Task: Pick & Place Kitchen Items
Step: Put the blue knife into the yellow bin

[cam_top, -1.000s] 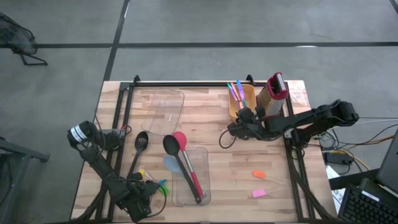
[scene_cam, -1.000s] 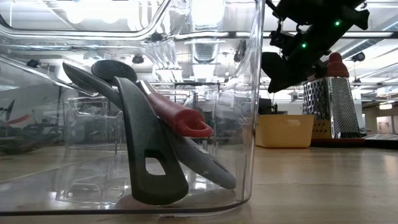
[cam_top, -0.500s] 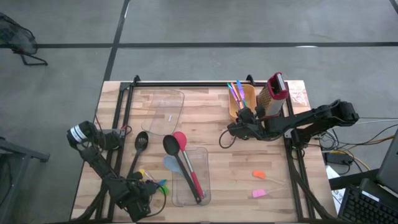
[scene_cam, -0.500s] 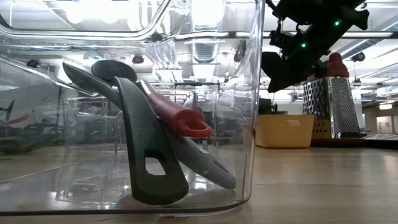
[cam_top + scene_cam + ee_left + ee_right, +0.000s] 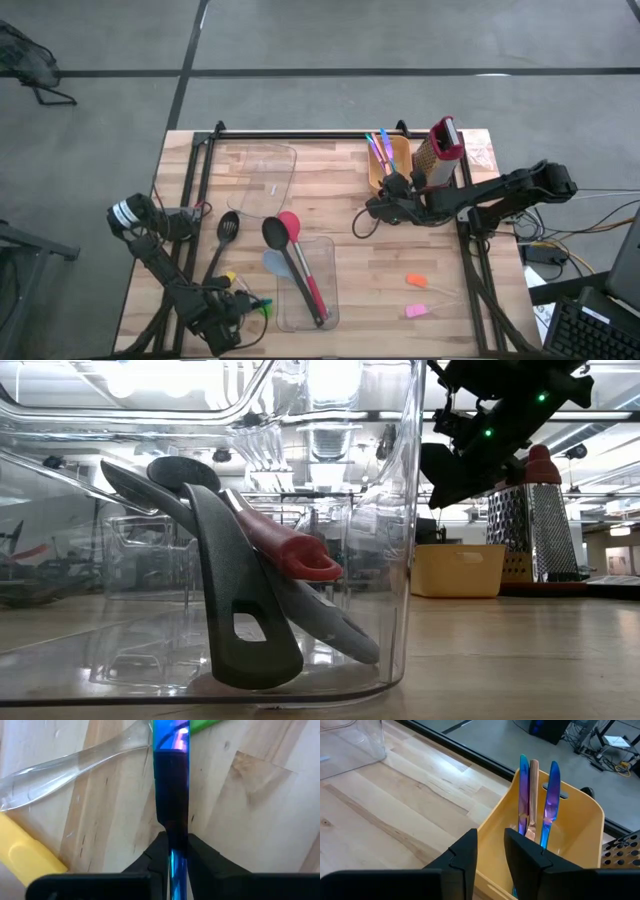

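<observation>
Change: Almost nothing has shifted since the earlier frames; only my left gripper (image 5: 236, 310), at the lower left of the high view, has nudged slightly among the small pieces there, while my right arm has held its pose.
Table: the wooden table (image 5: 380, 280) fills the middle of the high view and carries everything.
Clear bin: a clear bin (image 5: 312, 285), lower centre, holds the handles of the red spoon (image 5: 290, 225), black spoon (image 5: 274, 234) and pale blue spoon (image 5: 274, 264), whose bowls stick out over its rim; I judge them already placed.
Second clear bin: an empty-looking tub (image 5: 262, 175) sits at upper centre-left.
Yellow bin: the yellow bin (image 5: 580, 827) stands upright sticks, blue stick (image 5: 523, 795), pink stick (image 5: 534, 795) and a second blue stick (image 5: 550, 800), so they lean on its wall.
Slotted turner: the black turner (image 5: 225, 235) lies loose, left of the spoons.
Right gripper: my right gripper (image 5: 490, 851) hangs narrow and empty at the yellow bin's near wall.
Left gripper: closed on a shiny blue knife-like stick (image 5: 172, 780), pinched mid-length, flat over the wood.
Small pieces: an orange chunk (image 5: 416, 281) and pink chunk (image 5: 417, 311) wait at lower right.
</observation>
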Robot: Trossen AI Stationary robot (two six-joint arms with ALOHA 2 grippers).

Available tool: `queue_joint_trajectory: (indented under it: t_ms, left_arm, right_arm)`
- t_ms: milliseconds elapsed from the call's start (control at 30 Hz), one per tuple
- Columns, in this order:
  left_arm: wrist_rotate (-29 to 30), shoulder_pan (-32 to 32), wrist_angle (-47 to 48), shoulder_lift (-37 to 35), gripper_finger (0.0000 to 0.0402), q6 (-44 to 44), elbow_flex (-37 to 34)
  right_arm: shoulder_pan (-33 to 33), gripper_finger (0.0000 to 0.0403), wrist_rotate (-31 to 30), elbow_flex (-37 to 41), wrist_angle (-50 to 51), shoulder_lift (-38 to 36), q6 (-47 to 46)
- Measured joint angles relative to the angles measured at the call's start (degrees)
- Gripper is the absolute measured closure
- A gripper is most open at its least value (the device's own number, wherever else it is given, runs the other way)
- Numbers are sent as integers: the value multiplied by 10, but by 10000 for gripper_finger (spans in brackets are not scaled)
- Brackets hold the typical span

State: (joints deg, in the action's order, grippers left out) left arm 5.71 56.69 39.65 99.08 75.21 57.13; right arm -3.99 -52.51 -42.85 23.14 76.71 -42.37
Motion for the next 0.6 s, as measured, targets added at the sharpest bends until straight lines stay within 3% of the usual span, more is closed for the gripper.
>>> queue_joint_trajectory:
  t_ms: [333,600]
  left_arm:
    - [15,0,6,-54,354,-17,4]
    - [8,0,11,-106,353,-31,10]
  right_arm:
    - [0,296,0,0,0,0,0]
    - [0,323,0,0,0,0,0]
